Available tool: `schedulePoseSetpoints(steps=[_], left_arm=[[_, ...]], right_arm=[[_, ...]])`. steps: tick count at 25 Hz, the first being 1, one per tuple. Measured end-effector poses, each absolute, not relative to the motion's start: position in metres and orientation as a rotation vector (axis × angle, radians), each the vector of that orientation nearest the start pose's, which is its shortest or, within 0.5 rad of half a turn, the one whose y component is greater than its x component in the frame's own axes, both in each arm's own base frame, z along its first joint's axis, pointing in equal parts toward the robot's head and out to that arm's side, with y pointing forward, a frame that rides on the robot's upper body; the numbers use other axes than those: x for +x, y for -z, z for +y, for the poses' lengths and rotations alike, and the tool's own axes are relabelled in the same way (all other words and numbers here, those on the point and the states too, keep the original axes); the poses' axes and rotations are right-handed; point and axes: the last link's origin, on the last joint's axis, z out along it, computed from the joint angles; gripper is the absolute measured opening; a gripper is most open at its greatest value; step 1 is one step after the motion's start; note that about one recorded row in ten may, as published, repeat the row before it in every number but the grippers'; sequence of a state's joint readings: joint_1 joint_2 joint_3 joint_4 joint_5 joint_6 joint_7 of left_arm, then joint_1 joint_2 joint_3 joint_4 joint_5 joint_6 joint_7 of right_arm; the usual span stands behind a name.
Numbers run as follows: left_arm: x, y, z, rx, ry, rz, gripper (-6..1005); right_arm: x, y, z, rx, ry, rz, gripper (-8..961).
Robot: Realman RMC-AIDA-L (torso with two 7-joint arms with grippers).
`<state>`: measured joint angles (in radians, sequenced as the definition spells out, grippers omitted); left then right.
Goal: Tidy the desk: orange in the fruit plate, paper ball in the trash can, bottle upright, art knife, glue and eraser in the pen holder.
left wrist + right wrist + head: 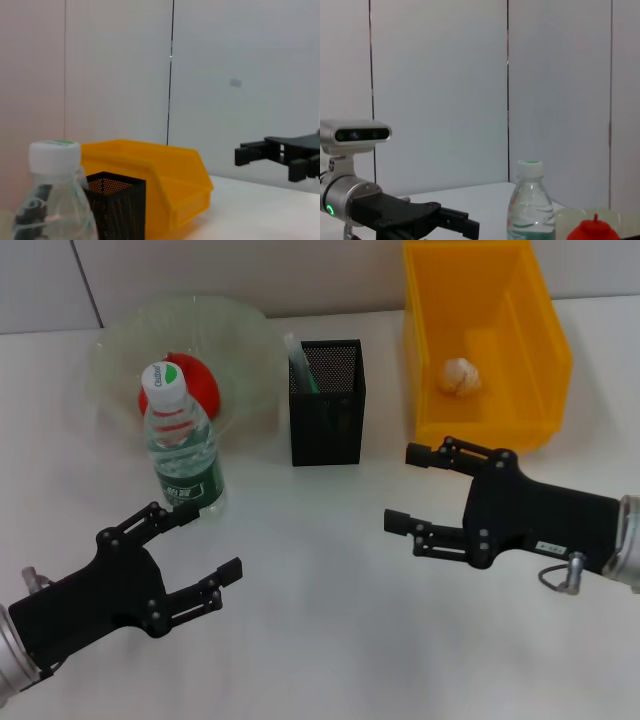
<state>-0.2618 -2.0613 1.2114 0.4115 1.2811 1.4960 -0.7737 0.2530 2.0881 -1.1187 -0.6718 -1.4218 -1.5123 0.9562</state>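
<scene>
Left gripper (pixel 212 542) jaws spread, empty, bottle (pixel 183 445) upright at its 12 o'clock, right gripper (pixel 406 488) jaws spread, empty, orange (pixel 196 382) in fruit plate (pixel 245 335), paper ball (pixel 460 376) in trash can (pixel 535 330), pen holder (pixel 327 415) between plate and can.

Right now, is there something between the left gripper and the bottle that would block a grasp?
Nothing visible does. The left gripper is open and sits just in front of the bottle, which stands upright before the fruit plate. The right gripper is off to the side, open.
</scene>
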Motion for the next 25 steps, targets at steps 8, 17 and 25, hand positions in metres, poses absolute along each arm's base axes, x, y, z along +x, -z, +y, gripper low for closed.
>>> schedulePoseSetpoints(steps=[8,17,25], left_arm=[[-0.299,0.042,0.247,-2.496,0.928,-0.348,844],[-0.3,0.042,0.245,-2.485,0.925,-0.336,844],[-0.299,0.042,0.245,-2.482,0.928,-0.337,844]], right_arm=[[0.274,0.032,0.278,-2.552,-0.91,0.261,773],[0.275,0.033,0.277,-2.549,-0.904,0.264,773],[0.277,0.035,0.275,-2.55,-0.905,0.28,773]])
